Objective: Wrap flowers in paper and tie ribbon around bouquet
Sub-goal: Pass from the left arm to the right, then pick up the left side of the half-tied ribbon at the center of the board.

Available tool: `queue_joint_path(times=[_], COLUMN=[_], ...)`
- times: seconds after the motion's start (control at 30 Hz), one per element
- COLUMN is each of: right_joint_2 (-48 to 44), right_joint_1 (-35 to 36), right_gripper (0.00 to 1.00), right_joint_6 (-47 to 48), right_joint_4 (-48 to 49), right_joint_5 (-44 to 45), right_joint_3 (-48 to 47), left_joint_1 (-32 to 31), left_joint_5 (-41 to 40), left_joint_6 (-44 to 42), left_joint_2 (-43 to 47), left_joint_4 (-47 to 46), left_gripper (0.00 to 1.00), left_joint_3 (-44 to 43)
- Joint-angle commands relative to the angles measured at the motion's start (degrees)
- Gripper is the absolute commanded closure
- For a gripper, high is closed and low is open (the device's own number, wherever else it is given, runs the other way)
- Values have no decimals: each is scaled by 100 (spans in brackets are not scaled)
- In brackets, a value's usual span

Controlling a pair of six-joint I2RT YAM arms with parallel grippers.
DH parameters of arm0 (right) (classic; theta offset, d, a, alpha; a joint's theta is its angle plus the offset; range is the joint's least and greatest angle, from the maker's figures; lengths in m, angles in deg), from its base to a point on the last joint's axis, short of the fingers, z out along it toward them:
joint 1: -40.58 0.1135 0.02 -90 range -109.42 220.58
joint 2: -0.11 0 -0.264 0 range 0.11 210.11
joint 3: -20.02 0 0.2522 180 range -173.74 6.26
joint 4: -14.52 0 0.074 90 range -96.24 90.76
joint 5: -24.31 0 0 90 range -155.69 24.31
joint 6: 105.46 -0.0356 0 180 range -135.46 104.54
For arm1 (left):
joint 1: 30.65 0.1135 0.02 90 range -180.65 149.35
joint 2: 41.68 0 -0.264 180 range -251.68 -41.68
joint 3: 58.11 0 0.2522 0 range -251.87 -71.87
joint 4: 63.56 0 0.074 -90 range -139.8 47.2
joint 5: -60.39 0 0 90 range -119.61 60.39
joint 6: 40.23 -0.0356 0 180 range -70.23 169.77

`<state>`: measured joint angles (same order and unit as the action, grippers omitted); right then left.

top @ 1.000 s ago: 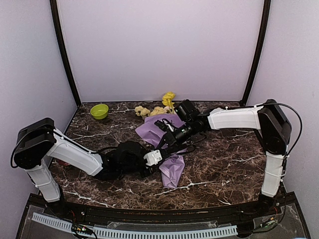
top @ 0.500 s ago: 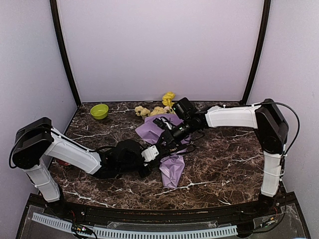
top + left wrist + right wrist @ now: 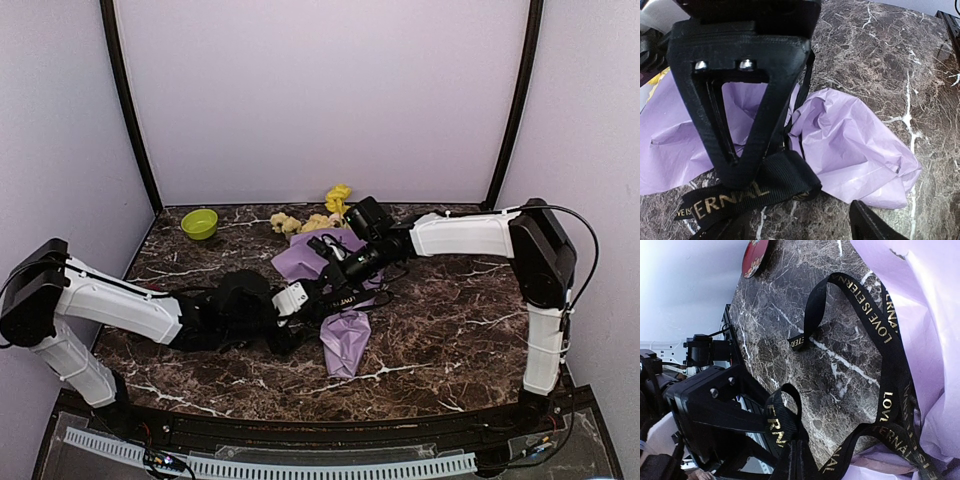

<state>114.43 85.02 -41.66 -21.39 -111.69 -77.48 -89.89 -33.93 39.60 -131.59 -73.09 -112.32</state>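
Two soft things: the ribbon, flat and probably slippery, lies across the thin paper at mid-table; better to pinch it flat. Fingers of the left gripper stand apart; the right gripper seems closed on it.

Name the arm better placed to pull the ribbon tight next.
Right. Its hand is shut, apparently on the ribbon beside the paper; the left hand is open, gripping nothing.

Crinkled lilac paper bundled around the flowers at centre, yellow and cream blooms poking out at the far end, black ribbon with gold lettering looped loosely across the paper's left side
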Motion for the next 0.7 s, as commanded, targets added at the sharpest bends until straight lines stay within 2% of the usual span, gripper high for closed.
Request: queue_joint_path(times=[0.0, 0.2, 0.3, 0.47, 0.57, 0.67], right_joint_2=[-129, -245, -277, -244, -283, -401], right_joint_1=[-42, -50, -50, -43, -46, -48], right_gripper=[100, 100, 100, 100, 100, 100], right_joint_6=[59, -9, -24, 197, 335, 231], right_joint_4=[341, 659, 762, 618, 504, 651], right_joint_5=[149, 390, 472, 526, 754, 919], right_joint_3=[77, 209, 185, 86, 128, 310], left_joint_1=[122, 463, 716, 1599, 2025, 2522], left_joint_5=[2, 554, 590, 538, 383, 589], left_joint_6=[344, 1281, 1717, 2922, 3291, 3436], left_joint_2=[618, 1291, 1506, 1647, 1552, 1308], left_joint_4=[665, 936, 1424, 2467, 3268, 3506], left_gripper=[26, 16, 14, 13, 13, 13], left_joint_3=[-155, -182, -399, -700, -779, -685])
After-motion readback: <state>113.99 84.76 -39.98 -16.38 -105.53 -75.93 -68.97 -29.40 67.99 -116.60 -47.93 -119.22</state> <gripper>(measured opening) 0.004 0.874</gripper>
